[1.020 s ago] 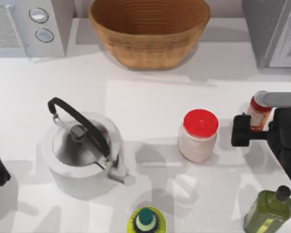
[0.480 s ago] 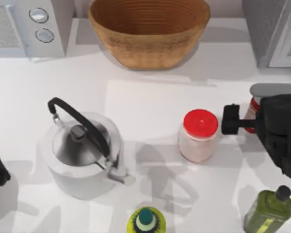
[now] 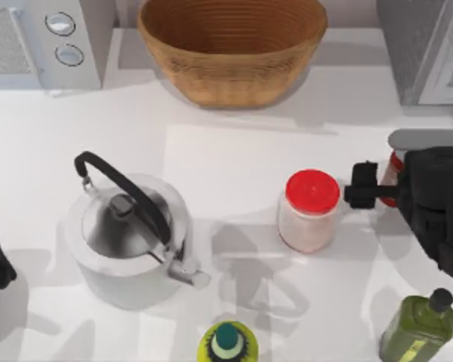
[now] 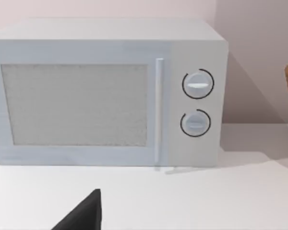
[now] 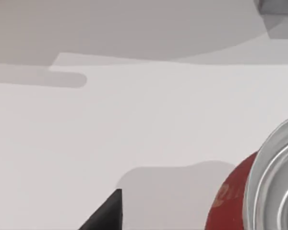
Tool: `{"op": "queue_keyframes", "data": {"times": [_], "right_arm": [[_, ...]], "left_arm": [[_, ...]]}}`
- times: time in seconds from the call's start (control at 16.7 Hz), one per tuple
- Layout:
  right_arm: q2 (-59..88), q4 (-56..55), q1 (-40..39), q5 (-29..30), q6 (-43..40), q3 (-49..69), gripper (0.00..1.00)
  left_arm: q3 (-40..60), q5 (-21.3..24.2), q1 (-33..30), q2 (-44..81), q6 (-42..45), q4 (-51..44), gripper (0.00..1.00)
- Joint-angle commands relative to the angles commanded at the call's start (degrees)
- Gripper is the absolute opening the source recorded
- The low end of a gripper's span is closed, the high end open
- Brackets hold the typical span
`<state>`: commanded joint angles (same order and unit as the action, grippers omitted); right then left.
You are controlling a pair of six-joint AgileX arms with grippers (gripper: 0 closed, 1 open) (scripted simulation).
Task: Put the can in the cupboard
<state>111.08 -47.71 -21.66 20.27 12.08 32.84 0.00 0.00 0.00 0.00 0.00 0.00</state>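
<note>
Right gripper (image 3: 377, 185) closing in on the can (image 3: 393, 170) at the table's right side.

Jaw state: cannot tell (arm hides them); centre on the can, avoid the red-lidded jar (image 3: 309, 210), then lift toward the cupboard (image 3: 426, 45).

The can (image 3: 392, 170) near the table's right edge is largely covered by the right gripper (image 3: 374, 187); whether the fingers grip it cannot be determined. The cupboard (image 3: 426, 49) at the far right corner is cut off by the frame. The green bottle (image 3: 419, 328) is cropped at the near edge.
</note>
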Motion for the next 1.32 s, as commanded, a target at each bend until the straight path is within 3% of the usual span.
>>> {"op": "queue_keyframes", "data": {"times": [0.54, 1.32], "right_arm": [[0.00, 0.00, 0.00, 0.00, 0.00, 0.00, 0.02], [-3.98, 2.73, 0.81, -0.79, -0.86, 1.47, 0.00]], "left_arm": [[0.00, 0.00, 0.00, 0.00, 0.00, 0.00, 1.00], [0.00, 0.00, 0.00, 0.00, 0.00, 0.00, 1.00]]}}
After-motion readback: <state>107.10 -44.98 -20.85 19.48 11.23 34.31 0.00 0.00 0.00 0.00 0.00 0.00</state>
